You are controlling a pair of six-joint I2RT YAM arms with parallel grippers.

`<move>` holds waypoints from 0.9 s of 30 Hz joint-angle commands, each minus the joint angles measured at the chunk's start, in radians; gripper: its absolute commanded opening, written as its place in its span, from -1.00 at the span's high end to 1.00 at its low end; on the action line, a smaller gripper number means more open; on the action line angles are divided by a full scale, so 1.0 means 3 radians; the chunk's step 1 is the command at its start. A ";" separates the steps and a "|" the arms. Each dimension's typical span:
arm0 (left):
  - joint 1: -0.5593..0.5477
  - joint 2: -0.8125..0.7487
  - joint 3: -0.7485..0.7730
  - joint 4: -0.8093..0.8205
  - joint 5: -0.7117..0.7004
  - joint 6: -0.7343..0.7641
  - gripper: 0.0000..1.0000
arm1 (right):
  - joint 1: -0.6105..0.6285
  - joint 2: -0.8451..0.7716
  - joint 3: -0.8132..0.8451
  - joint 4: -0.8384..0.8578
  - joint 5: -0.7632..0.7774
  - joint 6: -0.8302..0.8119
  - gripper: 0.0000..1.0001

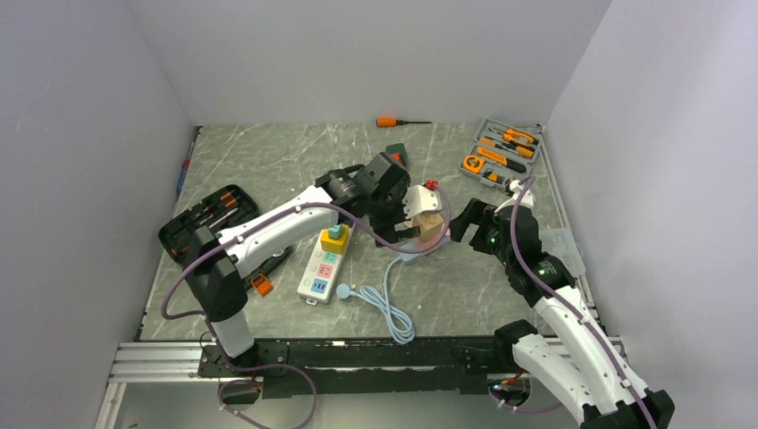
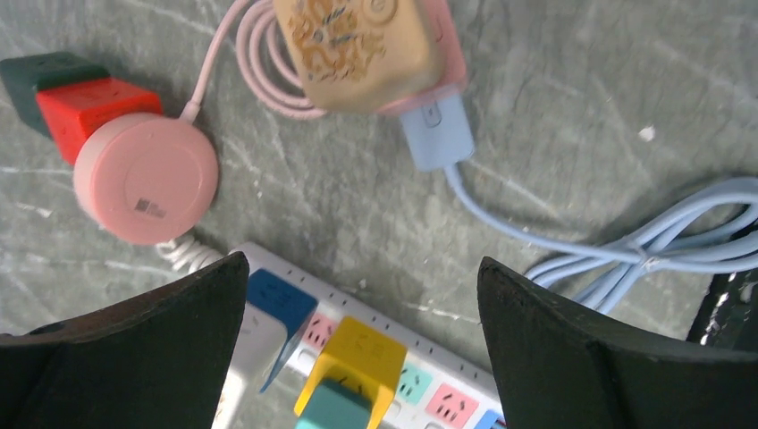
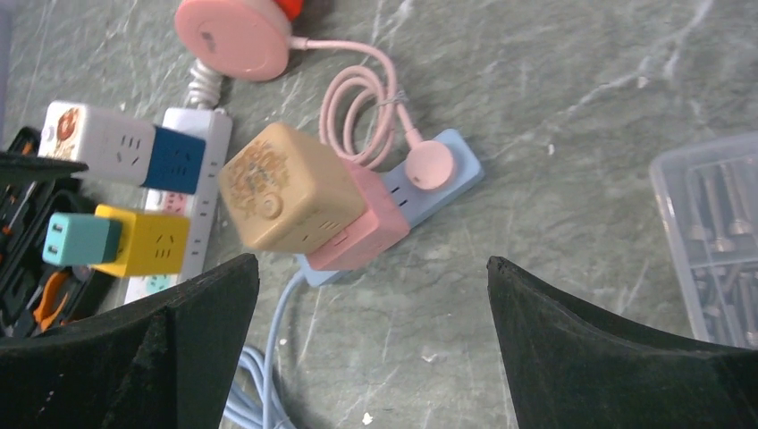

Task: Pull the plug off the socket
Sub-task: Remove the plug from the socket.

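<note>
Jaws on both arms are standing wide apart, gripping nothing. I am looking down past the left gripper at the tan cube plug, which is sitting pushed into a pink cube socket. That pink cube is itself sitting on the pale blue power strip mid-table. The right gripper is hovering close to the same stack from the other side. A pink coiled cable is lying beside the stack, running to a round pink puck. Nearby, the white power strip is carrying a yellow adapter with a teal plug in it.
</note>
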 commanded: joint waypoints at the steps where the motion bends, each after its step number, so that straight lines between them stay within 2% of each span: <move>1: 0.0001 0.0087 0.0082 0.0370 0.0453 -0.0417 -0.99 | -0.0179 -0.0035 0.0032 -0.0111 0.0000 0.0120 -1.00; 5: -0.0008 0.0126 0.0169 0.0449 0.0520 -0.0559 -0.99 | -0.0370 0.0104 -0.0050 -0.0102 -0.0170 0.0159 -0.99; 10: -0.0002 0.0102 0.0251 0.0523 0.0524 -0.0456 -0.99 | -0.0634 0.0138 -0.0185 0.0033 -0.0399 0.0215 -0.99; 13: -0.0001 0.0268 0.0386 0.0444 0.0386 -0.0748 -0.99 | -0.0683 0.0108 -0.0258 0.0111 -0.0401 0.0289 -0.99; 14: 0.0027 0.0419 0.0566 0.0388 0.0325 -0.0881 -0.99 | -0.0687 0.0091 -0.0281 0.0133 -0.0398 0.0305 -0.99; 16: 0.0175 0.0667 0.0929 0.0209 0.0781 -0.1054 -0.99 | -0.0702 0.0041 -0.0320 0.0185 -0.0401 0.0326 -1.00; 20: 0.0647 0.0994 0.1366 0.0270 0.1860 -0.1377 -0.99 | -0.0776 -0.0046 -0.0418 0.0304 -0.0540 0.0434 -1.00; 21: 0.0722 0.1084 0.1518 0.0239 0.1972 -0.1449 -0.99 | -0.0809 -0.0067 -0.0474 0.0353 -0.0564 0.0522 -1.00; 23: 0.0700 0.1158 0.1840 -0.0078 0.1714 -0.1145 -0.99 | -0.0895 -0.0056 -0.0579 0.0414 -0.0609 0.0672 -1.00; 24: 0.0618 0.1077 0.1809 -0.0139 0.1484 -0.0841 -0.99 | -0.0945 -0.0016 -0.0629 0.0475 -0.0728 0.0679 -1.00; 26: 0.0434 0.0664 0.1269 0.0169 0.1076 -0.0278 -0.99 | -0.1029 0.0098 -0.0701 0.0588 -0.0968 0.0689 -1.00; 27: 0.0373 0.0416 0.0895 0.0402 0.1028 -0.0117 -0.99 | -0.1055 0.0170 -0.0723 0.0618 -0.1060 0.0697 -1.00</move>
